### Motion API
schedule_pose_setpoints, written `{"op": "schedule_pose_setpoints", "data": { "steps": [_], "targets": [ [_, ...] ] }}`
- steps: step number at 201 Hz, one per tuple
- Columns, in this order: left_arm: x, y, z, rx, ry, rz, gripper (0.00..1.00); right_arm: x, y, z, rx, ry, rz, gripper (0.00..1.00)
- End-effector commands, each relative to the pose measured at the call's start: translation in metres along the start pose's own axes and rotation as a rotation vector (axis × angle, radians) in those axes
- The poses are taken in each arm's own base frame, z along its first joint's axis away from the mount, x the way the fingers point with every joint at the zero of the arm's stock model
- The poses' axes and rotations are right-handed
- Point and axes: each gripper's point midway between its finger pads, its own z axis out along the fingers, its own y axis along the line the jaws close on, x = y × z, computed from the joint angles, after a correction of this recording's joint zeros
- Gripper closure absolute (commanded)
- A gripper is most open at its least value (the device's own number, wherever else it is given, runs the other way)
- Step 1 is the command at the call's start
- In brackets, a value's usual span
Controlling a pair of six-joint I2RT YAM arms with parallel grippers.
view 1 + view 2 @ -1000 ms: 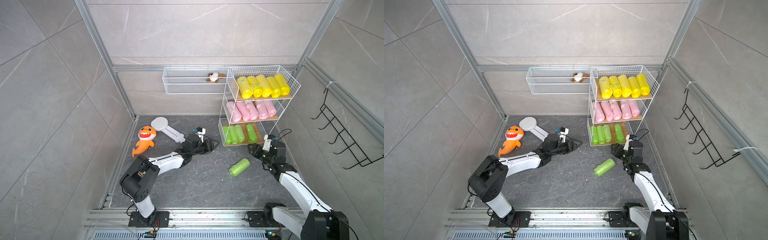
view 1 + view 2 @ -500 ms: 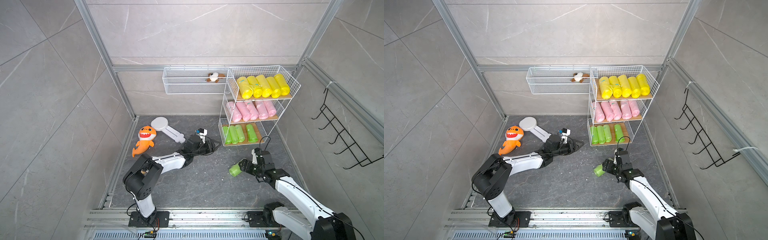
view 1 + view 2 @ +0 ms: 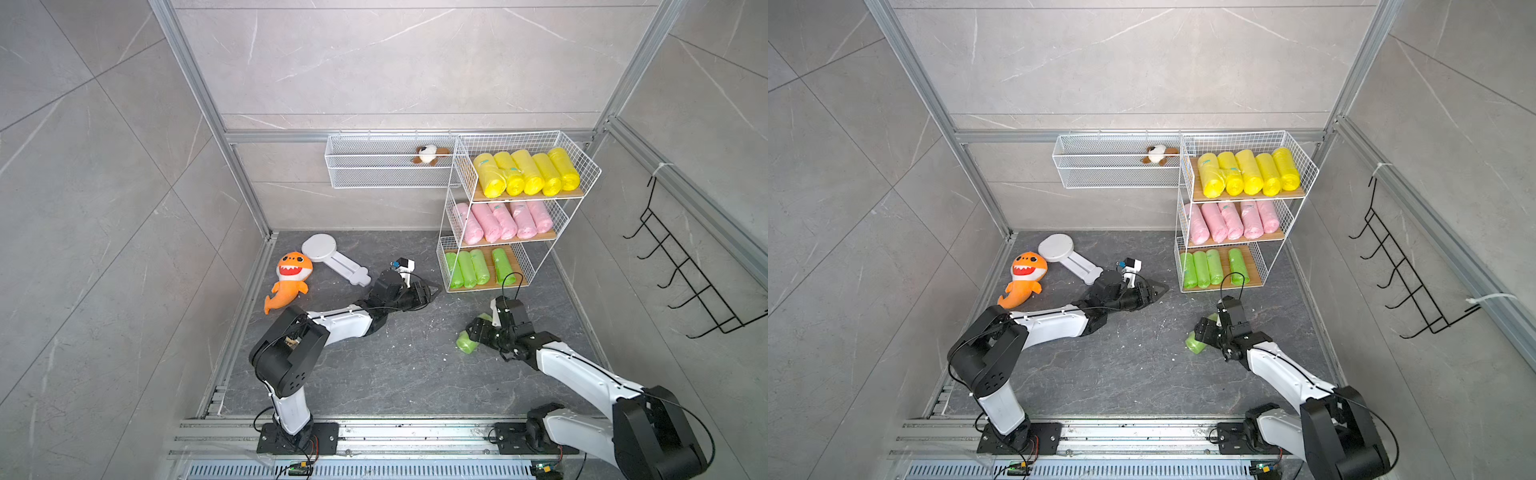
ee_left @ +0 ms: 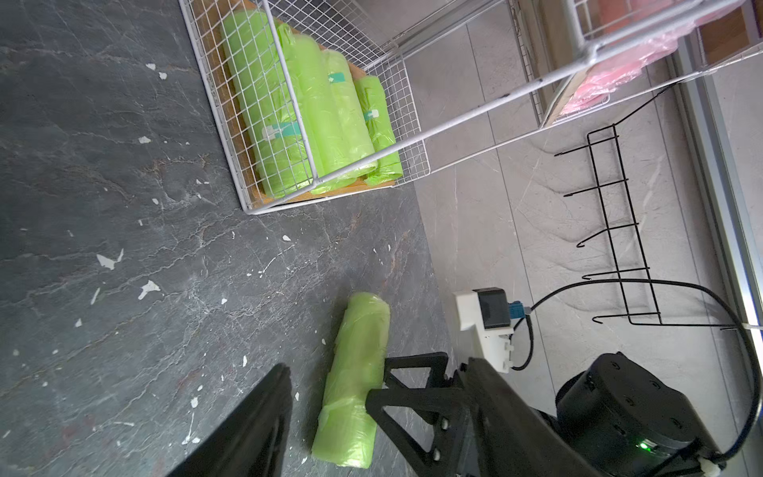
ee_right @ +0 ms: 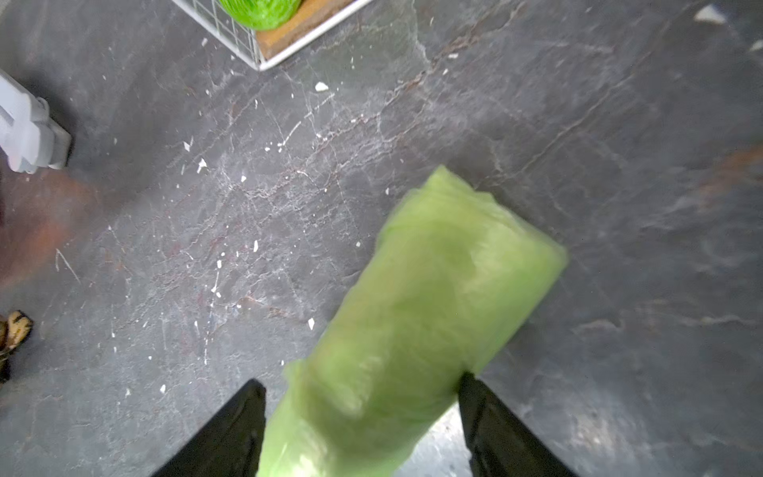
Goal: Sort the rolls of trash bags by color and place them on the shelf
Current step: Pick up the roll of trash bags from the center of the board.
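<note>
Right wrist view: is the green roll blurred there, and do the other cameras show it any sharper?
Right wrist view: the loose green roll is smeared by motion blur between the fingers of the right gripper. Left wrist view: it is crisp, wrinkles visible. Both top views: sharp and evenly lit, but it is small and half hidden under the gripper.

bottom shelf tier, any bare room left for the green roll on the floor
On the shelf, bare board shows in a narrow strip between the three bunched green rolls and the fourth green roll, and a wider strip between that roll and its wire side. The yellow rolls and pink rolls crowd their tiers.
</note>
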Motion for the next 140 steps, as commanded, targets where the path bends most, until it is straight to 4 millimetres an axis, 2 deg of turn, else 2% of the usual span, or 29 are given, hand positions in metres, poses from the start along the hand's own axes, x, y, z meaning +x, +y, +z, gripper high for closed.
{"op": "schedule_pose_setpoints", "data": {
  "steps": [1, 25, 42, 86, 121, 140],
  "targets": [
    [-0.008, -0.021, -0.005, 0.053, -0.022, 0.036, 0.30, -0.011, 0.024, 0.007, -0.049, -0.036, -0.027, 0.22],
    [-0.006, -0.018, -0.004, 0.047, -0.020, 0.034, 0.30, -0.011, 0.057, 0.012, -0.061, -0.035, -0.141, 0.22],
    [-0.006, -0.017, -0.005, 0.043, -0.020, 0.033, 0.30, -0.005, 0.068, 0.013, -0.025, -0.019, -0.227, 0.22],
    [-0.008, -0.010, -0.009, 0.015, -0.037, 0.038, 0.30, 0.024, 0.051, 0.015, 0.041, 0.045, -0.281, 0.23],
    [-0.016, -0.004, -0.011, 0.000, -0.068, 0.027, 0.30, 0.044, 0.055, 0.023, 0.024, 0.074, -0.283, 0.24],
    [-0.019, -0.003, -0.013, -0.006, -0.077, 0.026, 0.30, 0.050, 0.060, 0.028, -0.008, 0.081, -0.281, 0.32]
  ]
}}
